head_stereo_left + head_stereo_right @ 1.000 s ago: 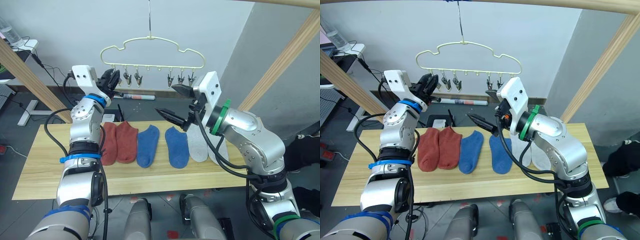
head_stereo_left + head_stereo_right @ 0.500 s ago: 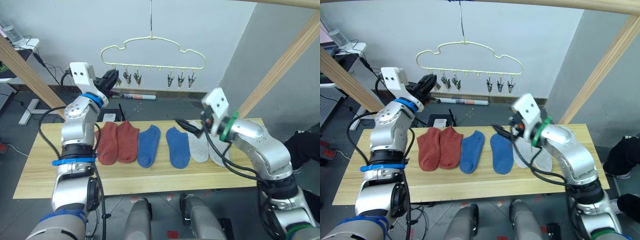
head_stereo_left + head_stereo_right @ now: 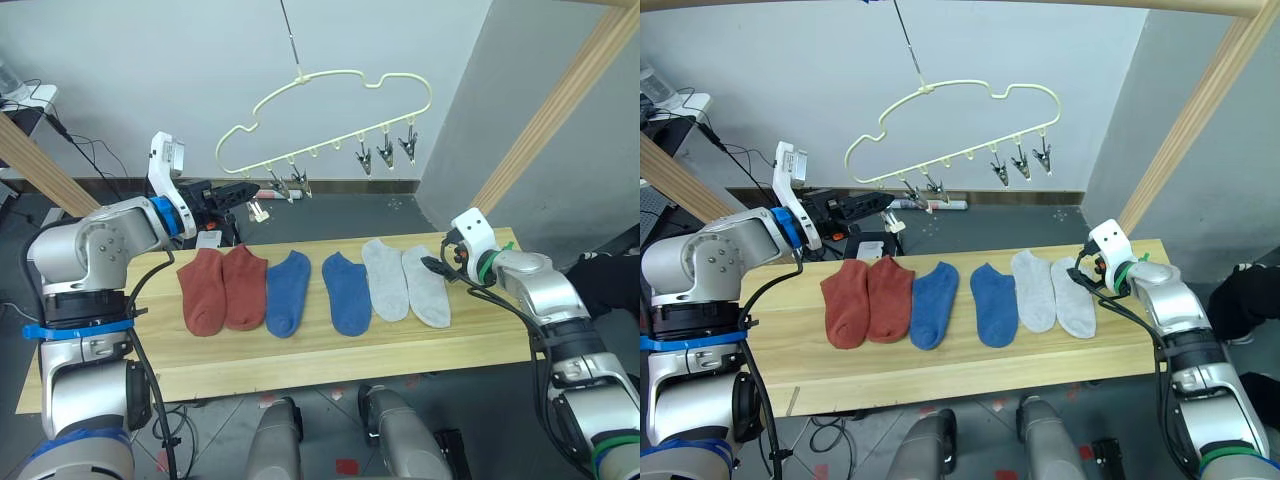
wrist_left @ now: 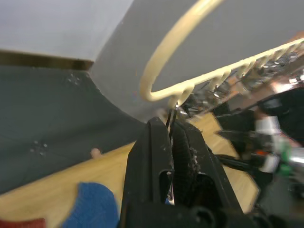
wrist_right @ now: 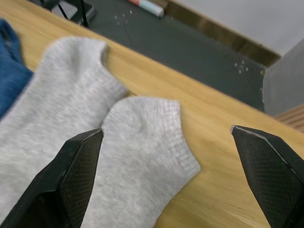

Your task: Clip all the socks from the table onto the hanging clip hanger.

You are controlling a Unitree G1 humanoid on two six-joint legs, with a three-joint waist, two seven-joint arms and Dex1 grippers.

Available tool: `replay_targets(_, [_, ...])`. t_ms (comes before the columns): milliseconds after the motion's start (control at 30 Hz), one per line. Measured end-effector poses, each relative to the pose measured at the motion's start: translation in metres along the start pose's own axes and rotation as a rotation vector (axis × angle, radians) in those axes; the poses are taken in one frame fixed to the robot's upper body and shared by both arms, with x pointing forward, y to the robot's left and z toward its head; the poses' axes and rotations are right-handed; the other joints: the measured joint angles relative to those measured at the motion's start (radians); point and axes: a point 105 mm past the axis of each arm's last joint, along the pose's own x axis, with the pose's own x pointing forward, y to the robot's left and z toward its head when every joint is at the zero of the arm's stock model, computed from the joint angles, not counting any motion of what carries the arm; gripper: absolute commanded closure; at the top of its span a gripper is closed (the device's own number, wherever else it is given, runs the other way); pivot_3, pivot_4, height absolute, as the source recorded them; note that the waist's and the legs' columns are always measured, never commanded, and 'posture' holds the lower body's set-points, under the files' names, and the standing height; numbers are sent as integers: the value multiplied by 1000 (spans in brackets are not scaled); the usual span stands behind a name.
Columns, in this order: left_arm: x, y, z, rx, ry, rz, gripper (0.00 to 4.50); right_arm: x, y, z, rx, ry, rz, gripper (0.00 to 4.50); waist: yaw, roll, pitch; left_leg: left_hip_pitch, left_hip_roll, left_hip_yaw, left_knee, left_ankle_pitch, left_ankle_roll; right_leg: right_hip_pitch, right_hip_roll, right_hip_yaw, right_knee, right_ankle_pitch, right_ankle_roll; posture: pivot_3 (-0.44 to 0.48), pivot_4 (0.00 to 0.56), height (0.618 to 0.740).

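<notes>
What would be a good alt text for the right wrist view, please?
The open right gripper hovers over the cuff end of a light grey sock lying flat on the wooden table. A second grey sock lies touching it, beside a blue sock.

- Two rust-red socks [image 3: 221,289] lie at the left of the row.
- Two bright blue socks [image 3: 288,291] lie in the middle.
- Two light grey socks [image 3: 405,282] lie at the right.
- The bench [image 3: 300,360] is light wood with visible grain.
- The clip hanger [image 3: 330,105] is pale yellow wire with metal clips.
- The fingers [image 5: 76,166] of both grippers are black.
</notes>
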Motion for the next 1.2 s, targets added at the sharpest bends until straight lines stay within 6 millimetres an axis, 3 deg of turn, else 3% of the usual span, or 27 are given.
replay_targets(167, [-3,-11,-7,-82,42,-73,4497,14,1,-18,-8,69,22,0,4,0,4,0,-1,2,0,0,0,-1,-2,2,0,0,1,1,314,740])
replay_targets(433, [-6,-12,-5,-66,38,-62,4497,23,-3,-22,-52,96,27,0,5,-1,6,0,-1,2,0,0,0,-1,-2,3,1,0,1,17,310,740])
replay_targets(533, [-6,-11,-5,-63,36,-55,4500,24,-2,-22,-58,99,36,540,5,-1,6,1,-1,3,0,0,0,-1,-2,3,1,0,1,18,308,740])
replay_targets(900, [-7,-12,-6,-44,28,-52,4500,24,6,-26,-94,76,82,4310,7,-1,6,1,-1,3,0,0,-1,0,-2,3,1,0,1,21,297,740])
replay_targets(1000, [-6,-13,-6,-50,28,-58,4500,17,3,-30,-139,78,76,4455,9,-1,6,1,-2,3,0,0,-1,0,-2,3,1,0,1,20,295,740])
replay_targets(1100, [-5,-16,-9,-93,16,-80,4500,-9,12,-29,-206,44,155,4455,18,2,8,0,-2,2,0,0,-1,-1,-3,3,1,0,1,21,301,740])
replay_targets(1133, [-5,-15,-10,-115,9,-81,4500,-19,20,-21,-213,20,201,4455,21,3,8,0,-2,3,0,0,-1,-1,-3,3,2,0,2,18,302,740])
replay_targets(1200, [-4,-16,-10,-159,2,-89,4500,-42,42,14,-225,-69,319,4455,13,3,9,0,-2,3,1,-1,-1,-1,-2,4,3,0,2,14,304,740])
